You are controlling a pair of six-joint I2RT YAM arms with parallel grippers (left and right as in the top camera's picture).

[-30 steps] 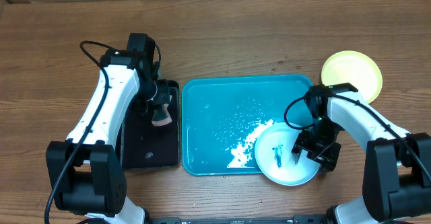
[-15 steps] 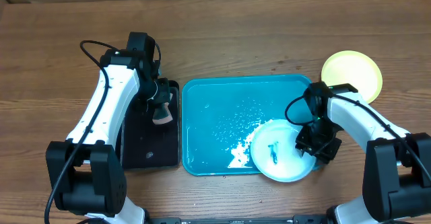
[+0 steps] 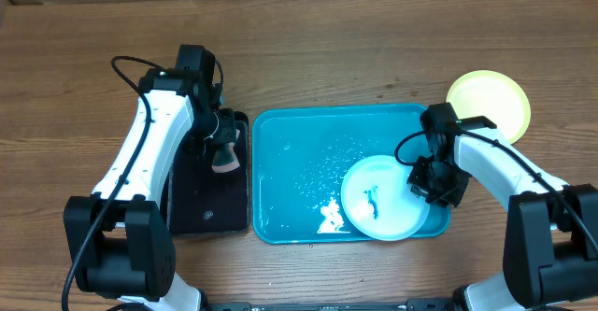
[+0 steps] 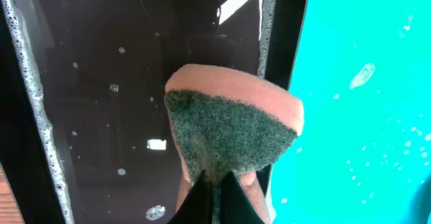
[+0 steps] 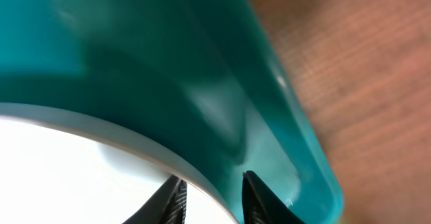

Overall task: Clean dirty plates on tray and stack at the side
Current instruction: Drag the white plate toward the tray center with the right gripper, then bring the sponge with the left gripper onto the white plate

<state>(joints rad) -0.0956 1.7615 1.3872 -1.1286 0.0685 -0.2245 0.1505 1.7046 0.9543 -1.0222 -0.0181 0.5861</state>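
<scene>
The right end effector [image 3: 433, 182] is closing on the rim of a white, pale-blue-edged plate [image 3: 378, 199] bearing a dark smear, which lies in the teal tray [image 3: 290, 162] just left of it. A yellow-green plate [image 3: 488, 101] sits on the table [image 3: 374, 31] beyond it. The left end effector [image 4: 214, 196] clamps a pink-and-green scouring sponge [image 4: 232, 126] above the black tray [image 4: 101, 116] of sudsy water.

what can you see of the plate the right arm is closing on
The plate is small, round and looks like smooth plastic, with a white centre and a pale blue rim. A short dark blue smear marks it near the middle, so it is not yet clean. It lies roughly flat in the tray, at the near right corner, reaching the front rim. The right gripper is closing on its right edge, one finger on each side. White foam lies by its left edge.
</scene>
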